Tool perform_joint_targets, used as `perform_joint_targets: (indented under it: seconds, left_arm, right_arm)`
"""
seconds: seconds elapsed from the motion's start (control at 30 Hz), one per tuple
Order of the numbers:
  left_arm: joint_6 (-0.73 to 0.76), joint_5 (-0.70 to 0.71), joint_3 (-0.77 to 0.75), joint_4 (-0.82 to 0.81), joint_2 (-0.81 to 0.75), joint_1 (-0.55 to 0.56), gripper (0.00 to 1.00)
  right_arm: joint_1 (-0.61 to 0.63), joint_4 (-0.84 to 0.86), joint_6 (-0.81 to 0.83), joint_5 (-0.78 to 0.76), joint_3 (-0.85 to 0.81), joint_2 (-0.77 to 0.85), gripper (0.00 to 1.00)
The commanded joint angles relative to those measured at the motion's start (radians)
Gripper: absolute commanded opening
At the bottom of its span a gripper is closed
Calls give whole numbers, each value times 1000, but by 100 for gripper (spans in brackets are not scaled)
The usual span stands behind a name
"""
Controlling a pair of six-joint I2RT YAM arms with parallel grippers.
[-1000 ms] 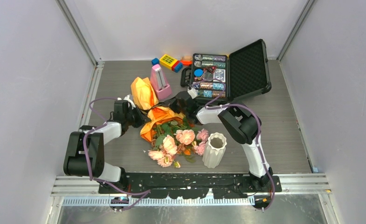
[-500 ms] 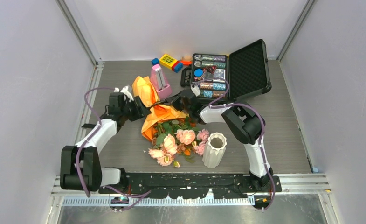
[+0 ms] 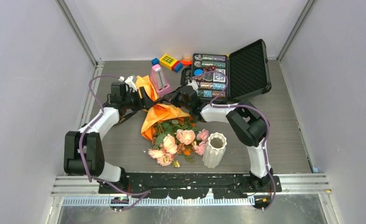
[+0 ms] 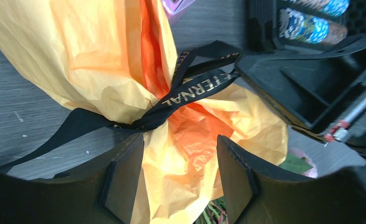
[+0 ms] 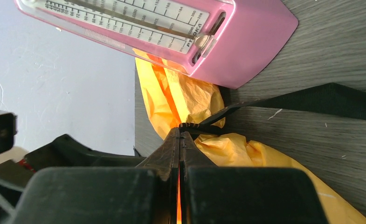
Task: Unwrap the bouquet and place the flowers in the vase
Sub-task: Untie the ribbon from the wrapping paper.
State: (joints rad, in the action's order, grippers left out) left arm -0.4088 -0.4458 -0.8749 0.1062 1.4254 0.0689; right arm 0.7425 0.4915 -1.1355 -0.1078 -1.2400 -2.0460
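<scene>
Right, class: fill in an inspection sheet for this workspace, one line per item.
Surface: grey wood-grain table.
Job's things: bouquet lying in orange paper, black ribbon knotted round it; flowers beside the upright white vase, nothing in it.
Clutter: pink metronome, open black case, toy blocks.
Tools: left tool open, astride the paper below the knot; right tool shut on the ribbon.
Cables: purple cable along each arm.
Surroundings: plain grey walls, metal frame.

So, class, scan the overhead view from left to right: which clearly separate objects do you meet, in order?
In order: pink metronome-shaped object → white ribbed vase with a wavy rim → foam-lined lid of the open black plastic case. The orange-paper-wrapped bouquet overlaps the first two, so it's left out.
</scene>
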Motion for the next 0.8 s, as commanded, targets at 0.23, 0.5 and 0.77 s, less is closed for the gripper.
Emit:
perform_joint_targets:
  seconds: [0.23,0.5,0.77]
  left_arm:
    - [150,134,-28,-79,81,89,55]
    - [194,360,-41,-55,99,139,44]
    - [196,376,-19,-99,98,141,41]
  right_arm:
    - [1,33,10,-1,-52,49,0]
    - [1,29,7,3,-58,44,0]
    - [1,29,4,6,-61,37,0]
